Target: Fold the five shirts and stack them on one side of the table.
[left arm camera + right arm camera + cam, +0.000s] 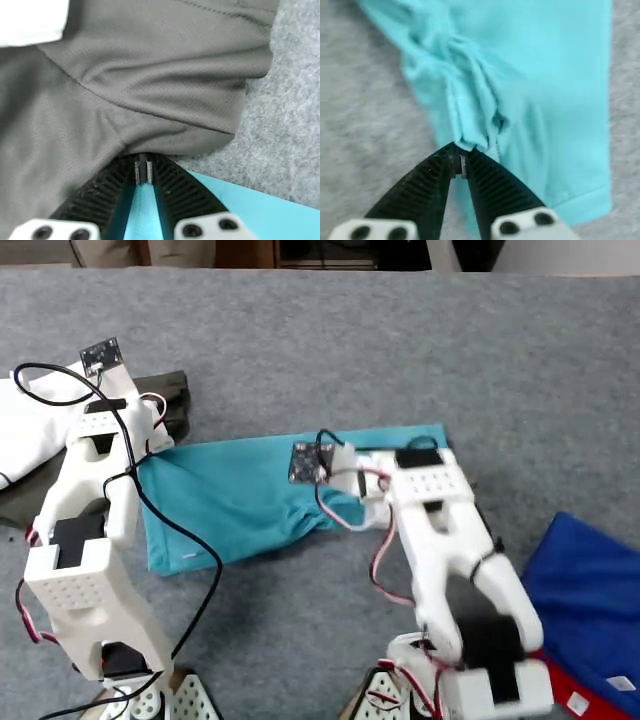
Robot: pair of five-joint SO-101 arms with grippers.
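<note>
Left claw (142,172) is pinched tight on a corner of the teal shirt (240,500), touching the dark grey shirt (150,75). Right claw (461,162) grips bunched teal cloth. Teal shirt lies mid surface (400,350).

left arm (75,585), right arm (440,495): white blocky shells, dotted panels | cables (150,508): black, red-white | wrist boards (102,356): small, dark | left gripper (142,172), right gripper (459,165): black ribbed fingers (107,192), white bases with screw holes
</note>
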